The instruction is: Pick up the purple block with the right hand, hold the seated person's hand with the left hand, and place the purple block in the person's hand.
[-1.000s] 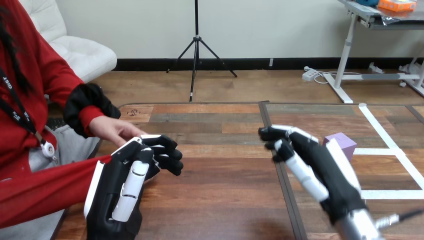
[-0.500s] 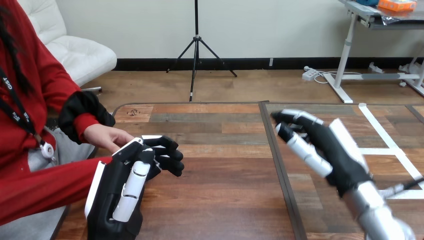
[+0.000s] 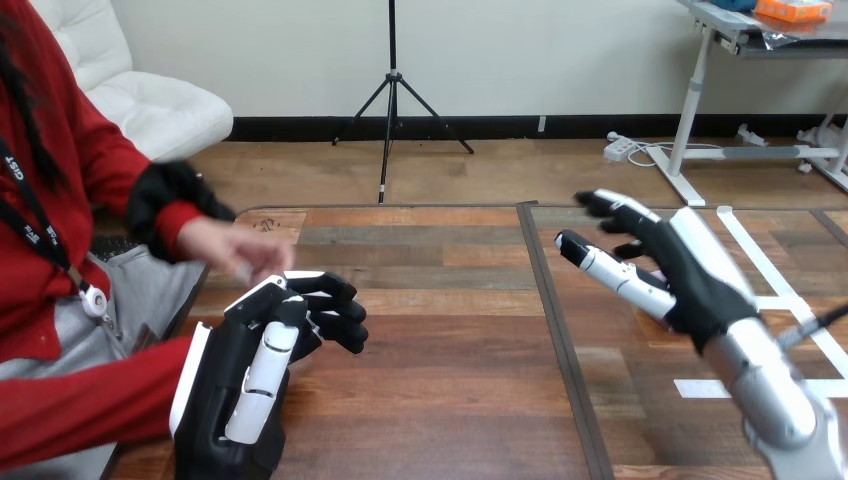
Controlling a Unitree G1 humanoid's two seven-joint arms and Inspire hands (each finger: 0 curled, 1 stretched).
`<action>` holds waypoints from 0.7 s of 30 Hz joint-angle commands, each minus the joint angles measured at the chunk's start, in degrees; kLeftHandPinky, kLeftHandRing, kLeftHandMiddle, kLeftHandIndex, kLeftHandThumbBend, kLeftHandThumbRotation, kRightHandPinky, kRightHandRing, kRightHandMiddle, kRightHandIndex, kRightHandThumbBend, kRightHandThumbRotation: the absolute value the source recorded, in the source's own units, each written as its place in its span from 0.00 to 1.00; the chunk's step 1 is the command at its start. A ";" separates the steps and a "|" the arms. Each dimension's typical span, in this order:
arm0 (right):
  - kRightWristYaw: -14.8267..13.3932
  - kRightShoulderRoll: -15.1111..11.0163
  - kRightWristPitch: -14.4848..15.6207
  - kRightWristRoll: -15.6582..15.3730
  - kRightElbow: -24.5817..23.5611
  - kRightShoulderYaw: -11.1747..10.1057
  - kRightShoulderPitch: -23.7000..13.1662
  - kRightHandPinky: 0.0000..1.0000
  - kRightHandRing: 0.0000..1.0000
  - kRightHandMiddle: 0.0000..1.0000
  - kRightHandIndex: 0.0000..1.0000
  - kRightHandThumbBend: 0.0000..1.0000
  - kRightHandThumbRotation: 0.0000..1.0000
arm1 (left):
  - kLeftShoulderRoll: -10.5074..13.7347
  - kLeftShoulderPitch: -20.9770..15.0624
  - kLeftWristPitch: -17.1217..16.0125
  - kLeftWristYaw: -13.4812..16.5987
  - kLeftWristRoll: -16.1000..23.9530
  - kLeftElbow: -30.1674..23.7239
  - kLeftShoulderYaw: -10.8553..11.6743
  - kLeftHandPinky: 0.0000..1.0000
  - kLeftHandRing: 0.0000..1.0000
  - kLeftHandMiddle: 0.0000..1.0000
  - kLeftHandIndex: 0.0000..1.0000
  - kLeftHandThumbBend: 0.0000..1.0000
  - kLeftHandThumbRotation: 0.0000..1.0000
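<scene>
- Shifted since the earlier pictures: the black right hand (image 3: 690, 275) with white shells on its silver forearm has been carried rightward and farther across the table, from beside the dark centre seam to above the taped area. The person's hand (image 3: 232, 250) has been lifted from the left hand's fingers to a spot slightly higher and farther back. The left hand is unchanged.
- Right hand: raised above the right half of the brown plank-pattern wooden table (image 3: 450, 350), palm turned toward the view's left. Its fingers are stretched out and spread apart, with the thumb set below them. Nothing is enclosed.
- Small purple block (image 3: 654, 273): almost wholly covered by the right hand. Only a small lilac patch can be seen between the thumb and the fingers. Contact between block and hand cannot be told.
- Left hand (image 3: 265, 350), black with white shells: held well above the table's left front part, with its back toward the camera. Its fingers are loosely bent toward the view's right, and the thumb is laid straight, apart from them. Nothing is gripped.
- Person's hand: found at the view's left, blurred, just beyond the left hand's fingers and over the table's left edge. It is not enclosed by the robot's fingers, and contact cannot be told.
- White tape lines (image 3: 775, 300): laid flat on the table's right part, around and beneath the right hand.
</scene>
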 commanded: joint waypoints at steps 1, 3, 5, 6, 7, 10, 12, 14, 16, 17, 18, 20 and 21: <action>-2.64 -3.09 0.97 -4.54 5.79 2.44 -11.19 0.80 0.92 0.94 0.95 0.85 0.78 | -0.31 -4.58 -0.53 -0.62 -0.23 -1.16 0.57 0.44 0.48 0.52 0.53 0.59 0.74; -3.40 -3.69 0.66 -6.19 8.05 3.21 -12.71 0.80 0.92 0.95 0.95 0.87 0.78 | -0.30 -4.66 -0.54 -0.82 -0.54 -1.11 0.60 0.44 0.48 0.52 0.53 0.59 0.74; -3.97 -4.10 0.50 -7.40 10.05 3.85 -14.06 0.80 0.93 0.96 0.95 0.89 0.78 | -0.27 -4.69 -0.52 -0.88 -0.62 -1.12 0.64 0.44 0.48 0.52 0.53 0.58 0.74; -4.20 -4.24 0.46 -7.86 11.00 4.13 -14.69 0.80 0.93 0.96 0.96 0.90 0.78 | -0.25 -4.72 -0.51 -0.86 -0.59 -1.10 0.67 0.44 0.48 0.52 0.53 0.58 0.74; -4.38 -4.33 0.39 -8.19 11.71 4.32 -15.15 0.81 0.93 0.96 0.96 0.91 0.78 | -0.24 -4.74 -0.49 -0.85 -0.56 -1.10 0.69 0.44 0.48 0.52 0.53 0.58 0.74; -5.15 -4.64 0.18 -9.41 14.58 5.01 -16.99 0.82 0.94 0.96 0.96 0.94 0.77 | -0.18 -4.86 -0.81 -0.96 -0.44 -1.01 0.75 0.44 0.48 0.52 0.53 0.58 0.74; -5.65 -4.85 0.21 -10.30 16.61 5.58 -18.35 0.83 0.94 0.96 0.96 0.95 0.77 | -0.13 -5.00 -0.99 -1.19 -0.61 -0.83 0.80 0.44 0.48 0.52 0.53 0.58 0.74; -6.09 -5.01 0.22 -11.01 18.40 6.11 -19.56 0.84 0.94 0.96 0.96 0.96 0.77 | -0.08 -5.09 -1.05 -1.35 -0.72 -0.71 0.88 0.44 0.48 0.52 0.53 0.58 0.74; -6.49 -5.10 0.14 -11.48 19.93 6.56 -20.55 0.86 0.94 0.96 0.95 0.96 0.76 | -0.06 -5.21 -1.06 -1.44 -0.77 -0.56 0.97 0.43 0.48 0.52 0.53 0.58 0.74; -6.83 -5.23 0.13 -11.96 21.17 6.95 -21.32 0.87 0.94 0.96 0.95 0.96 0.76 | -0.02 -5.25 -1.18 -1.51 -0.72 -0.51 1.01 0.43 0.48 0.52 0.53 0.59 0.74; -7.11 -5.29 0.05 -12.28 22.10 7.21 -21.88 0.87 0.94 0.96 0.95 0.96 0.76 | -0.01 -5.30 -1.27 -1.56 -0.68 -0.44 1.05 0.43 0.48 0.52 0.53 0.59 0.74; -7.79 -5.40 -0.05 -12.99 24.25 7.83 -23.11 0.88 0.94 0.96 0.95 0.97 0.76 | -0.02 -5.42 -1.41 -1.60 -0.59 -0.33 1.13 0.43 0.48 0.52 0.53 0.59 0.74; -8.12 -5.43 -0.09 -13.27 25.21 8.11 -23.65 0.88 0.94 0.95 0.95 0.97 0.76 | -0.03 -5.44 -1.44 -1.60 -0.56 -0.33 1.16 0.43 0.49 0.52 0.53 0.59 0.74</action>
